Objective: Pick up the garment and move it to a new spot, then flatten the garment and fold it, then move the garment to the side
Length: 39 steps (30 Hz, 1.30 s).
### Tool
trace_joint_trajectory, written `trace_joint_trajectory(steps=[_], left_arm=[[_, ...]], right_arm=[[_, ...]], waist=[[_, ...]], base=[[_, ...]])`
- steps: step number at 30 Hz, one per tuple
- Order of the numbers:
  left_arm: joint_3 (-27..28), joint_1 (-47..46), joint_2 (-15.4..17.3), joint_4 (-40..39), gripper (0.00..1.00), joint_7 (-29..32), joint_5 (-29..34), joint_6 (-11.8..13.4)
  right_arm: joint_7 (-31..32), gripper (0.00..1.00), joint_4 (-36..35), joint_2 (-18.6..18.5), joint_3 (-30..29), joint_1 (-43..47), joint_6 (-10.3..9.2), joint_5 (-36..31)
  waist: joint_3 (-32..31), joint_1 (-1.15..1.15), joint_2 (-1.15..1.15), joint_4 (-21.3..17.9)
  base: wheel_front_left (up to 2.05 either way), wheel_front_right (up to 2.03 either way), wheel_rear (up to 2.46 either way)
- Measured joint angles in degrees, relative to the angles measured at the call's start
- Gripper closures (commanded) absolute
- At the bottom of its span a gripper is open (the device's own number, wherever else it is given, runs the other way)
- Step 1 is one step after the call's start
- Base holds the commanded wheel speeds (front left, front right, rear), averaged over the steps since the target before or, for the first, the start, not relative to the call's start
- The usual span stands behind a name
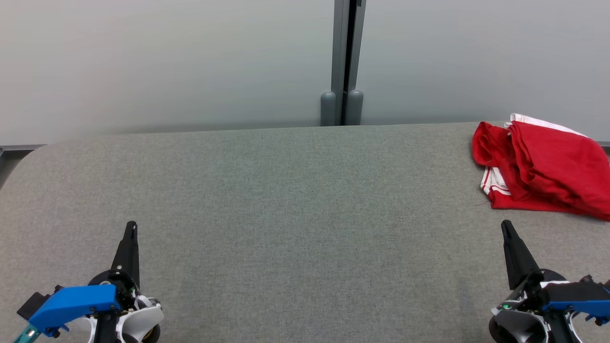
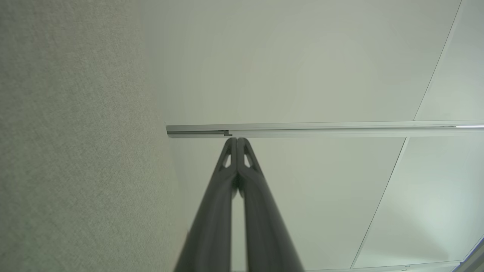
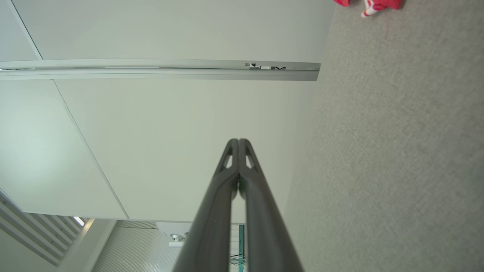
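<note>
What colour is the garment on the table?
Red, with white striped trim; the garment shows best in the head view.

Garment [image 1: 543, 166] runs off the head view's right edge. Right wrist view's top edge clips it to a red-and-white scrap.

black fingers [image 1: 127, 252], blue housings [image 1: 71, 305]
left gripper [image 1: 131, 225], right gripper [image 1: 506, 224]: tapered fingers, white rounded shells [image 1: 143, 318], green light [image 1: 506, 306] on the right

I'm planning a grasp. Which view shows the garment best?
The head view: the red garment lies crumpled at the far right of the table, nearly whole. The right wrist view catches a red-and-white scrap of it at its top edge; the left wrist view faces the wall.
</note>
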Motion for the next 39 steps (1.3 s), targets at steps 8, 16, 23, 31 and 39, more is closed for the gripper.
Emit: trace_joint_trajectory(steps=[8,16,23,31,39], left_arm=[[0.0,0.0,0.0,0.0,1.0,0.0,0.0,0.0],[0.0,0.0,0.0,0.0,1.0,0.01,0.0,0.0],[0.0,0.0,0.0,0.0,1.0,0.0,0.0,0.0],[0.0,0.0,0.0,0.0,1.0,0.0,0.0,0.0],[0.0,0.0,0.0,0.0,1.0,0.0,0.0,0.0]], right_arm=[[0.0,1.0,0.01,0.0,0.0,0.0,0.0,0.0],[0.0,1.0,0.01,0.0,0.0,0.0,0.0,0.0],[0.0,1.0,0.01,0.0,0.0,0.0,0.0,0.0],[0.0,1.0,0.01,0.0,0.0,0.0,0.0,0.0],[0.0,1.0,0.01,0.0,0.0,-0.01,0.0,0.0]], waist=[[0.0,0.0,0.0,0.0],[0.0,0.0,0.0,0.0],[0.0,0.0,0.0,0.0],[0.0,0.0,0.0,0.0],[0.0,0.0,0.0,0.0]], base=[[0.0,0.0,0.0],[0.0,0.0,0.0],[0.0,0.0,0.0],[0.0,0.0,0.0],[0.0,0.0,0.0]])
